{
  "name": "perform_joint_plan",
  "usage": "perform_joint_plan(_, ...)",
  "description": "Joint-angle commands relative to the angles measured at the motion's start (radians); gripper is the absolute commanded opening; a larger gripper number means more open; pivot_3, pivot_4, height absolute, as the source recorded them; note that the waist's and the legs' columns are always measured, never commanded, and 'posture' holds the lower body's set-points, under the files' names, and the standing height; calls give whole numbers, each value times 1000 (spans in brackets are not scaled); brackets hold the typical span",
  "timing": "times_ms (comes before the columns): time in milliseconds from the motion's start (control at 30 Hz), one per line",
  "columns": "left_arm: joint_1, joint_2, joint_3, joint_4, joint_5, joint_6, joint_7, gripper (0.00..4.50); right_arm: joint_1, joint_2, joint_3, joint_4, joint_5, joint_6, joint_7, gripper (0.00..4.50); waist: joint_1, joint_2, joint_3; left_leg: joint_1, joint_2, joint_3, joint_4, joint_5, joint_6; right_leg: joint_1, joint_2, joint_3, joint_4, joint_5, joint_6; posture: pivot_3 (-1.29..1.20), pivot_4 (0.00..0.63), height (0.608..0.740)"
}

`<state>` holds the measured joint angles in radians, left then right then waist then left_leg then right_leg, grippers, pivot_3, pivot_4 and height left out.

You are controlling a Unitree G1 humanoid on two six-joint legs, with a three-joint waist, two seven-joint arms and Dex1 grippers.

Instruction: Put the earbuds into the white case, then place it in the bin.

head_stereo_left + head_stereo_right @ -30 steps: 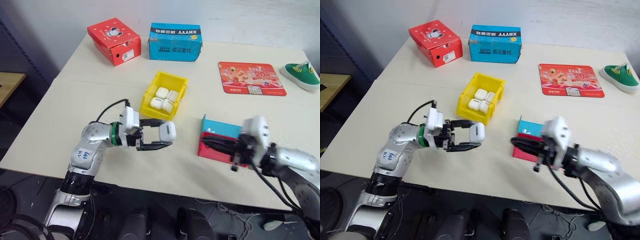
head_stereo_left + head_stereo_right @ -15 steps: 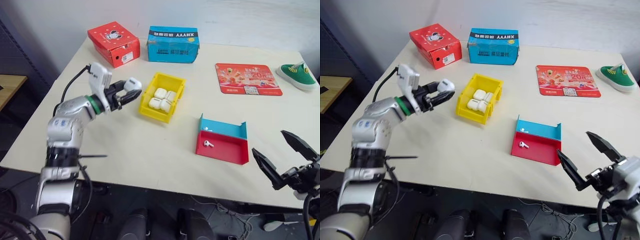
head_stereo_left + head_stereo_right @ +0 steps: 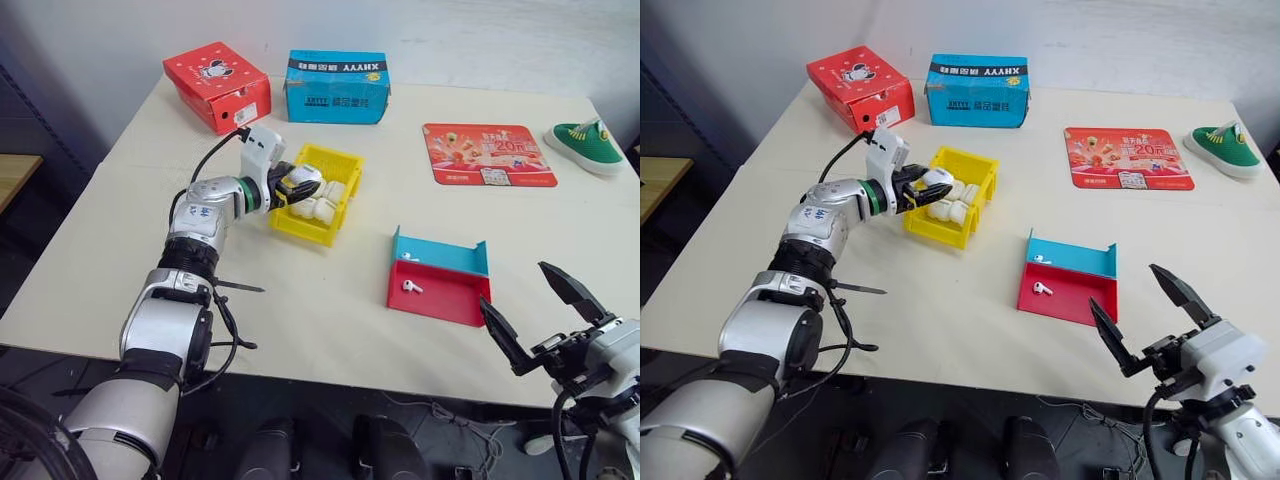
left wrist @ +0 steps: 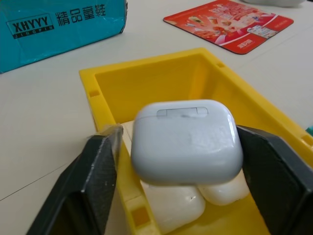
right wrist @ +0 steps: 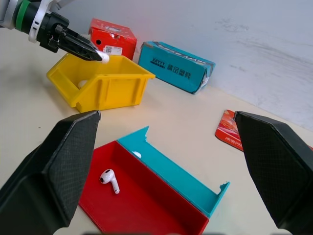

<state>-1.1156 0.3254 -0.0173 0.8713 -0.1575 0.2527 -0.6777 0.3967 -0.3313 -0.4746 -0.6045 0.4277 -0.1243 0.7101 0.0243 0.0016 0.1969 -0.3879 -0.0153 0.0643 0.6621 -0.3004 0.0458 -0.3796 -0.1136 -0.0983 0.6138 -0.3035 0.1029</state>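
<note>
Your left gripper (image 4: 186, 161) is reaching over the left side of the bin (image 3: 340, 160), the yellow open-topped container sitting mid-table. Between its two black fingers (image 4: 93, 181) the white case (image 4: 186, 142) is being held up lid shut, above the other white cases (image 4: 176, 208) already piled inside the bin. In the left wrist view a narrow gap is showing between the left finger and the case, while the right finger is lying right against its side.

Your right gripper (image 3: 1152, 318) is hanging over the near right part of the table (image 3: 330, 310), well apart from everything on it, its two fingers (image 5: 54, 171) spread wide with nothing between them.

The earbuds are lying in the red-and-blue tray (image 3: 440, 295) to the right of the bin: one earbud (image 5: 109, 179) is lying on the red floor, a second earbud (image 3: 404, 256) is tucked against the blue back wall.

Along the far side of the table a red box (image 3: 218, 84) and a blue box (image 3: 336, 86) are standing side by side, a red printed mat (image 3: 486, 154) is lying flat, and a green shoe (image 3: 590, 144) is sitting at the far right edge.
</note>
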Motion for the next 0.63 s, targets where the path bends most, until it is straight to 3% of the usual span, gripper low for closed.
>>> perform_joint_plan(33, 68, 40, 68, -208, -100, -28, -133, 4470, -22, -55, -24, 13, 17, -2, -7, 4500, -3, 0, 0, 0, 0, 0, 0, 0, 0, 0, 0, 0, 0, 0, 0, 0, 150, 740)
perform_joint_plan(167, 263, 190, 133, -452, -185, -26, -311, 4470, -55, -167, -78, 110, 74, 8, 67, 4500, -29, -1, 0, 1, 1, 1, 0, 0, 0, 0, 0, 2, 0, 0, -1, 0, 150, 740)
perform_joint_plan(367, 744, 451, 329, -645, -193, -230, -448, 4470, -179, -433, -141, 428, 120, -28, 330, 4500, -49, 0, 1, 6, 2, 2, -1, -1, 1, 3, -1, 3, -3, -2, -4, 0, 150, 740)
perform_joint_plan(500, 1030, 513, 455, -742, -177, -325, -444, 4470, -239, -590, -128, 666, 105, -107, 572, 4500, -29, -2, 2, 6, 2, 0, -1, -7, -2, 4, -4, 3, -6, -2, -4, 0, 150, 740)
perform_joint_plan(633, 1153, 514, 518, -807, -201, -309, -404, 4470, -365, -644, -74, 820, 92, -145, 665, 4500, -14, -1, 2, 6, 2, -1, -1, -8, -1, 4, -6, 3, -8, -3, -6, 0, 150, 740)
